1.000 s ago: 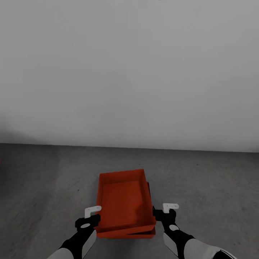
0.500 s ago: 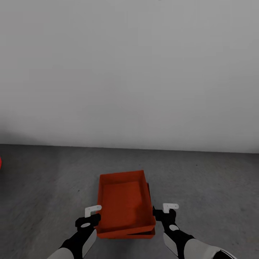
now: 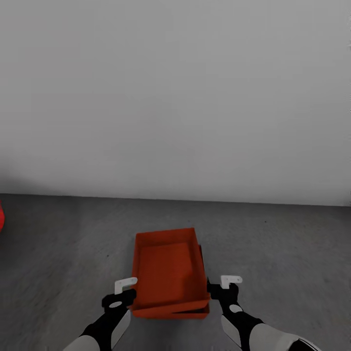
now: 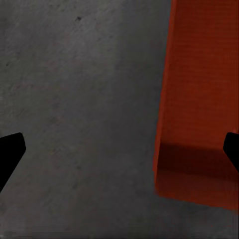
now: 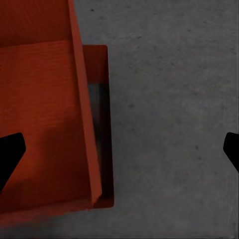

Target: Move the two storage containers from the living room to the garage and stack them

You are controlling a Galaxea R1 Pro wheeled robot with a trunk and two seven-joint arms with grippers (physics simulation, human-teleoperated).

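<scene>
Two orange-red storage containers sit stacked on the dark grey floor (image 3: 287, 243) of the garage. The upper container (image 3: 168, 268) lies slightly askew on the lower container (image 3: 201, 258), whose rim peeks out along one side (image 5: 102, 64). My left gripper (image 3: 124, 291) hangs open just beside the stack's left wall (image 4: 199, 99), one finger (image 4: 10, 149) over bare floor. On the opposite side my right gripper (image 3: 225, 287) is open too, one of its fingers (image 5: 9, 154) above the upper container's ribbed bottom (image 5: 40, 99). Neither gripper holds anything.
A plain pale grey wall (image 3: 175, 97) rises close behind the stack. A sliver of something red (image 3: 1, 217) shows at the far left edge, on the floor by the wall. Speckled concrete spreads out to both sides of the containers.
The stack's near edge sits slightly higher in view, the upper container still askew on the lower one. A red sliver has come into view at the left edge. Both grippers have kept still.
</scene>
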